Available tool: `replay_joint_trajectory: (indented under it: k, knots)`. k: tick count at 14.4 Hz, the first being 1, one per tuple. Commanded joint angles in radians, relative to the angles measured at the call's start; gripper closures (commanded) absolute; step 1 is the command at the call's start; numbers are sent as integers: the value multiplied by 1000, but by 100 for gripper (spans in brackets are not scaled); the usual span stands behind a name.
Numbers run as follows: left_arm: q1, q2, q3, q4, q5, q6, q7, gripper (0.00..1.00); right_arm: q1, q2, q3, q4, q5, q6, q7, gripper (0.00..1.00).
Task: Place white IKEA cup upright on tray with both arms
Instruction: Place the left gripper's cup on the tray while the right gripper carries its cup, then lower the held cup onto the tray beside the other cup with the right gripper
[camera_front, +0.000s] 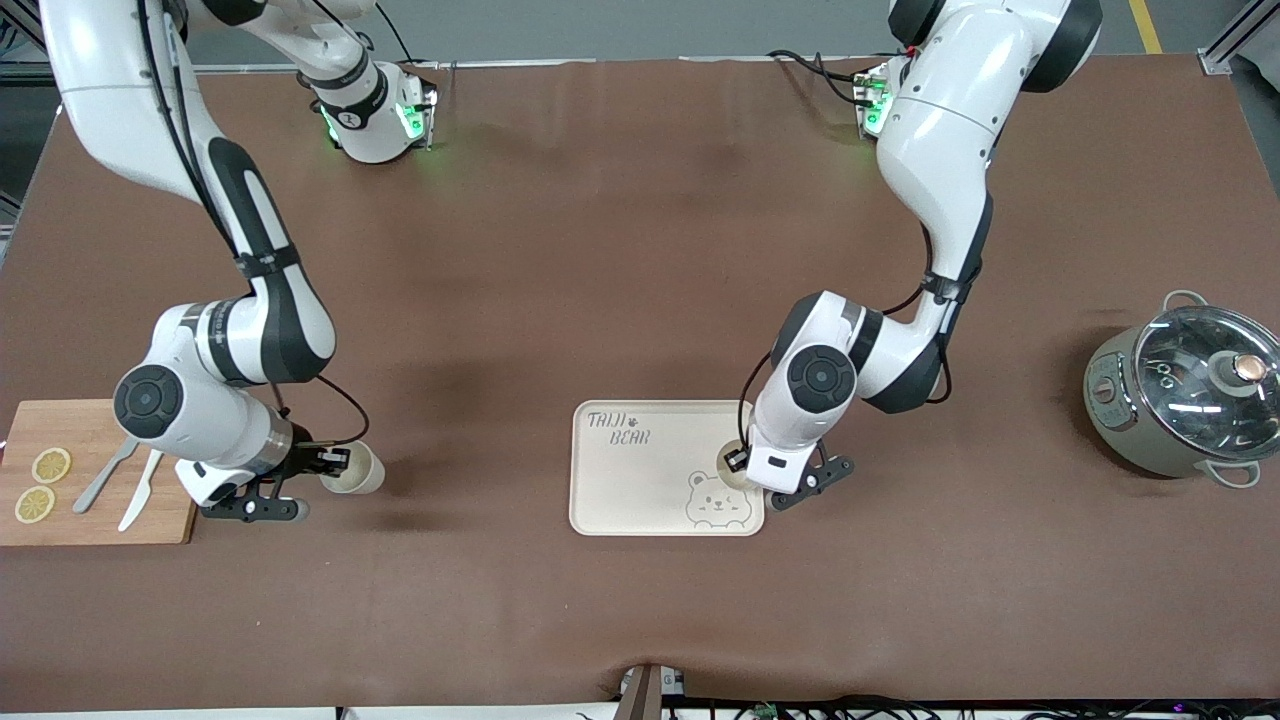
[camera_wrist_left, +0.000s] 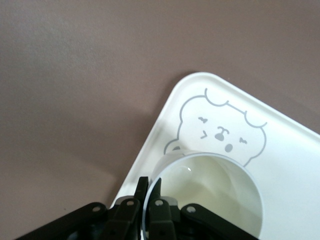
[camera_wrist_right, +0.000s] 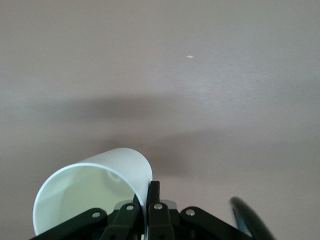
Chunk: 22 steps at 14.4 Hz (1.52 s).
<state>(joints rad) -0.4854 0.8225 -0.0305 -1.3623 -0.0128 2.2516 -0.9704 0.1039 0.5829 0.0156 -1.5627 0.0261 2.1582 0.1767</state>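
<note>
Two white cups are seen. The left tool (camera_front: 737, 462) is clamped on the rim of one cup (camera_wrist_left: 205, 192), held upright over the tray (camera_front: 630, 480) at the bear-face corner (whether its base touches the tray cannot be told). The right tool (camera_front: 330, 462) is pinched on the wall of the second cup (camera_front: 355, 468), which is tilted, over the brown counter (camera_front: 640, 250) just beside the cutting board (camera_front: 90, 425). Lemon slices (camera_front: 42, 484) and two knives (camera_front: 140, 490) are laid on the board. A lidded pot (camera_front: 1185, 395) is stood at the left arm's end.
</note>
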Motion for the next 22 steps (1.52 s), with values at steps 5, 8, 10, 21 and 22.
replay_joint_trajectory:
  k: [5,8,10,21,22]
  knots:
    - [-28,29,18,28,20,13,-31,100,193,47,-9,209,103,-106,424,100]
    - [-28,29,17,22,60,13,-31,35,299,139,-13,326,100,-95,611,100]
    - [-28,29,17,22,65,13,-31,35,350,204,-16,394,97,-74,690,100]
    - [-12,-8,12,29,125,-21,-34,0,474,339,-23,406,55,135,822,100]
    - [-6,-12,8,35,123,-59,-33,0,477,344,-25,406,43,140,839,100]
